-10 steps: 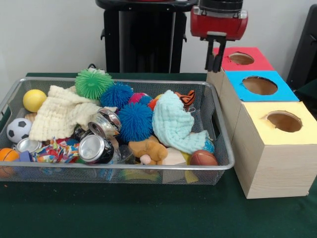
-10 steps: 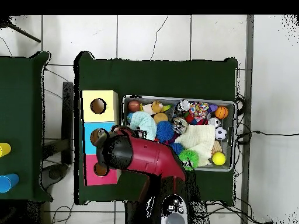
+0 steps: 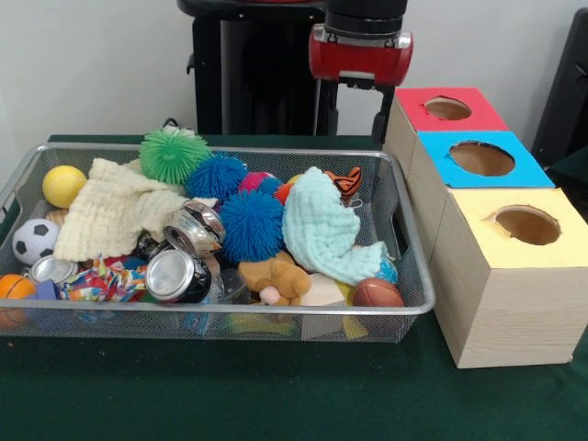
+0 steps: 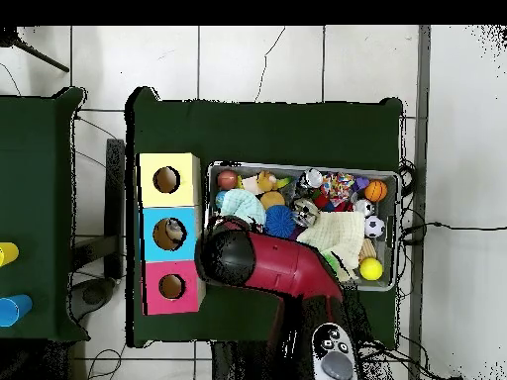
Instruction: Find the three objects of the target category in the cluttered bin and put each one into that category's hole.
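The wire mesh bin (image 3: 418, 276) stands on the green table, full of clutter; it also shows in the overhead view (image 4: 396, 178). A wrinkly clear plastic piece (image 3: 228, 286) seems to lie low at the front, between a crushed can (image 3: 175, 274) and a brown plush toy (image 3: 274, 276). Other clear pieces are hidden. A pale crumpled thing (image 4: 175, 232) shows inside the blue box's hole (image 3: 481, 158). My gripper (image 3: 380, 110) hangs high behind the bin's far right corner, left of the red box (image 3: 448, 108), dark against the pedestal. The arm (image 4: 267, 262) covers it from above.
Three wooden boxes stand right of the bin: red, blue, and yellow (image 3: 525, 224), each with a round hole. The bin holds spiky balls (image 3: 250, 225), a mint cloth (image 3: 322, 230), a cream cloth (image 3: 110, 211), small sport balls (image 3: 35, 241), cans and a dotted cloth (image 3: 101, 280).
The gripper has moved from above the red box towards the bin's far right corner. In the overhead view the arm has uncovered the blue hole, with the pale thing in it.
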`<state>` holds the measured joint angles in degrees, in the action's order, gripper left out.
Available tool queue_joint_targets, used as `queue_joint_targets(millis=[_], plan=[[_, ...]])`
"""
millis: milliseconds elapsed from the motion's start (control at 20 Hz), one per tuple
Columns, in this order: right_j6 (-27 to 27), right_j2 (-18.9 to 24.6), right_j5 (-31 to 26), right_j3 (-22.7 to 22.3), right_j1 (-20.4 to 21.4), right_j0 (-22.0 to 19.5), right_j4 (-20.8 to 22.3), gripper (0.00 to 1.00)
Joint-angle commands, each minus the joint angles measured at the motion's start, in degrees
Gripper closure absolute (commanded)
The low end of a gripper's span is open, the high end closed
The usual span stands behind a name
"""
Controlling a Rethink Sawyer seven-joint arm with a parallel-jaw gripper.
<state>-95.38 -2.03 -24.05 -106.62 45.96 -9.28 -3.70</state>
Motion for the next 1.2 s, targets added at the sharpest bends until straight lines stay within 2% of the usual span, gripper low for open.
queue_joint_targets(millis=[50,300,700,1200], plan=[[3.3,9.3,2.1,-2.8,-0.7,-4.5,5.3,0.00],[1.0,11.4,5.4,-4.9,-1.6,-7.2,7.5,0.00],[0.2,11.7,9.2,-4.5,-3.5,-9.9,12.7,0.00],[3.4,15.7,5.4,-0.9,-4.7,-15.8,17.5,0.00]])
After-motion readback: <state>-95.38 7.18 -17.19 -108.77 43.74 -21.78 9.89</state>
